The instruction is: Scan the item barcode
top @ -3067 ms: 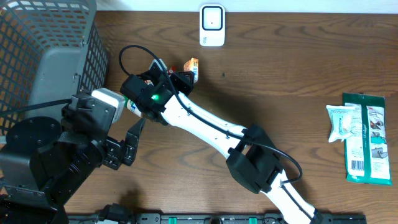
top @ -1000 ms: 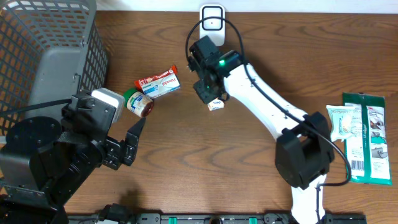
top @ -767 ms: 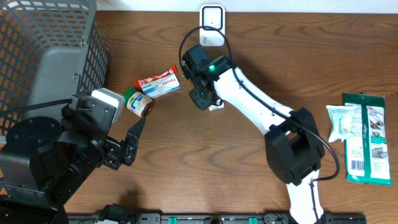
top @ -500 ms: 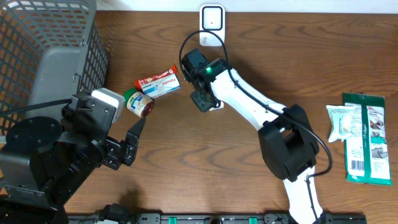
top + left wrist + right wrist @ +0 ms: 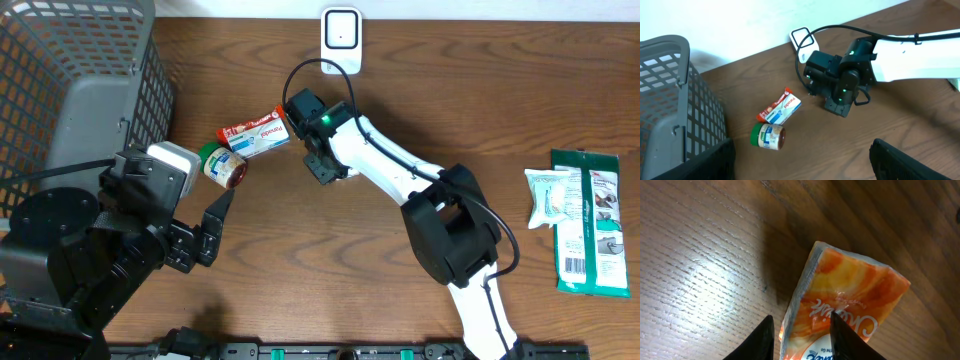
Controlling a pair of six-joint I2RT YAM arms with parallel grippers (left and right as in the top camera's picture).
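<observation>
An orange and white snack packet (image 5: 855, 295) lies on the wooden table. My right gripper (image 5: 800, 340) points down over its near end. One finger crosses the packet's face, the other stands a sliver off its grey edge, and the jaws are narrowly open around it. In the overhead view my right gripper (image 5: 322, 165) hides nearly all of the packet. The white barcode scanner (image 5: 341, 40) stands at the back edge, beyond the gripper. My left gripper (image 5: 800, 165) hangs wide open and empty at the front left, away from the packet.
A red and white bar wrapper (image 5: 256, 133) and a green-lidded jar (image 5: 222, 166) lie just left of the right gripper. A grey mesh basket (image 5: 60, 70) fills the back left corner. Green and white packages (image 5: 590, 225) lie at the far right.
My right arm has come down and turned over the orange packet, which stayed put on the table. Its jaws are closing around the packet. The left arm has not moved.
</observation>
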